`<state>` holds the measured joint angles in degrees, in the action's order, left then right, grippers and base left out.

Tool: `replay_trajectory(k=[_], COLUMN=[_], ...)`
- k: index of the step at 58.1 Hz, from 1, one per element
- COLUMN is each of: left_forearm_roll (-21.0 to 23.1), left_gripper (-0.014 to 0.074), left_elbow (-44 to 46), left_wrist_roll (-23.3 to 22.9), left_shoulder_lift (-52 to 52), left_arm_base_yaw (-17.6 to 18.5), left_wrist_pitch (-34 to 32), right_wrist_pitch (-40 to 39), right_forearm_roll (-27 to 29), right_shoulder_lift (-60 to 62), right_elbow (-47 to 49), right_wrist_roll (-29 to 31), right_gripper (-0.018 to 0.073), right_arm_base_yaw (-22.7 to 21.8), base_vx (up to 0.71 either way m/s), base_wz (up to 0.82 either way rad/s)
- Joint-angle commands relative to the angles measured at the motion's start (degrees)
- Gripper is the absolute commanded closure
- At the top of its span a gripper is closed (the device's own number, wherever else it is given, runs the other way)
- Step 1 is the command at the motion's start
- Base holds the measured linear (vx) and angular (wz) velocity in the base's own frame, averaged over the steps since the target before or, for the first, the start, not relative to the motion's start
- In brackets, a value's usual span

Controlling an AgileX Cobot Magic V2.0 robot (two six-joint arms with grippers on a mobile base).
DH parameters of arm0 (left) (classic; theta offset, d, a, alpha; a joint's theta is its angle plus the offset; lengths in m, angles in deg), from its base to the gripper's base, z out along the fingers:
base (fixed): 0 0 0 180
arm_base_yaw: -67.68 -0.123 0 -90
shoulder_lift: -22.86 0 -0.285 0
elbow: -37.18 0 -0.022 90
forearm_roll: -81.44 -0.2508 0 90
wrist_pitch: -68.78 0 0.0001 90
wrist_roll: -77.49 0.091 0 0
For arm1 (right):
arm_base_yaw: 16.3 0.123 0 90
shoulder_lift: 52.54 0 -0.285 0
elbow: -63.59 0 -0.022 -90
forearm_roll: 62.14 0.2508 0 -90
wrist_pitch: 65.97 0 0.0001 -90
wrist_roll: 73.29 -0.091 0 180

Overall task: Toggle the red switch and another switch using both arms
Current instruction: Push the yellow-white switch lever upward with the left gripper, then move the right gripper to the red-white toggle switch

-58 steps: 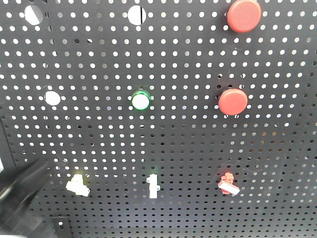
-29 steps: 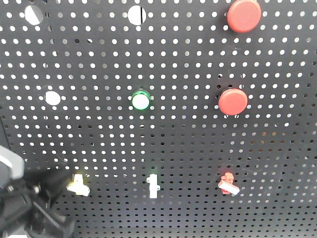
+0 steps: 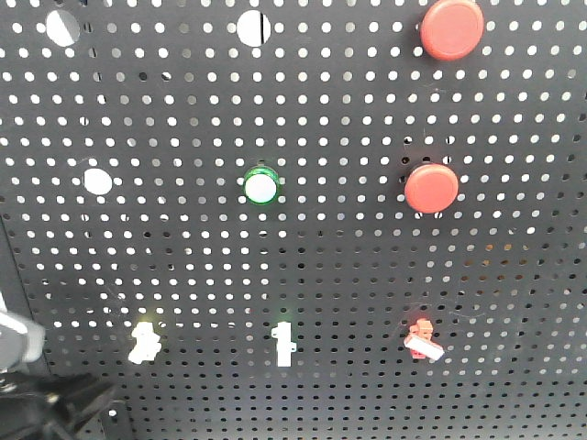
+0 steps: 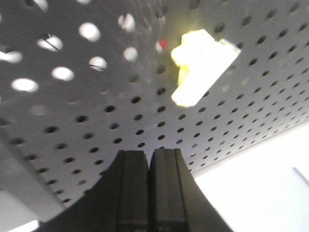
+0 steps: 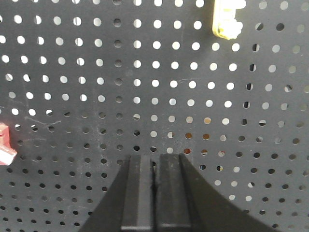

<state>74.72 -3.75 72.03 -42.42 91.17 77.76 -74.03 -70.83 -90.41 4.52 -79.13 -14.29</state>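
Mostly cropped, left claw (image 4: pixel 148 153) pressed together below yellow switch (image 4: pixel 200 63), right claw (image 5: pixel 155 157) together, red switch (image 5: pixel 5 145) edge-cut.

**Matt Black Panel, Plastic Switches**

The perforated panel (image 3: pixel 183 261) is a smooth, matt black sheet; the right wrist view shows faint scuffs on it. The upper red push button (image 3: pixel 452 27) and lower red push button (image 3: pixel 431 187) look like smooth plastic with a soft sheen. The green-rimmed button (image 3: pixel 260 187) has a glossy rim. The pale yellow toggle switch (image 4: pixel 200 63) is bright, slightly translucent plastic. The red toggle switch (image 3: pixel 423 339) also looks plastic. The left gripper (image 4: pixel 148 154) and right gripper (image 5: pixel 154 157) have smooth, matt black fingers.
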Motion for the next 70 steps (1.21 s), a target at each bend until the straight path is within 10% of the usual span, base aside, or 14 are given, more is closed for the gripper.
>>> replay_trajectory(k=[1,31,53,70], left_forearm_roll=[0.43,0.43,0.43,0.43], left_gripper=[0.0594,0.0594,0.0594,0.0594], left_elbow=[2.16,2.16,2.16,2.16], left_wrist_roll=[-0.75,-1.12,-1.12,-1.12], left_shoulder_lift=[4.21,10.78,10.79,10.79], left_arm_base_yaw=[0.18,0.18,0.18,0.18], left_wrist_pitch=[-5.09,-8.98,-8.98,-8.98], right_wrist_pitch=[-5.72,-13.34,-22.03,-10.35], right_forearm_roll=[-1.11,-8.18,-5.82,-5.92], right_shoulder_lift=[-0.38,-19.44,-32.99,-33.29], right_elbow=[1.93,11.66,18.62,18.56], right_wrist_roll=[-0.48,-5.06,-4.84,-10.46], right_gripper=[0.0566,0.0566,0.0566,0.0566], right_arm_base_yaw=[0.37,21.32,23.3,23.3], base_vx=[0.0,0.0,0.0,0.0], base_wz=[0.0,0.0,0.0,0.0])
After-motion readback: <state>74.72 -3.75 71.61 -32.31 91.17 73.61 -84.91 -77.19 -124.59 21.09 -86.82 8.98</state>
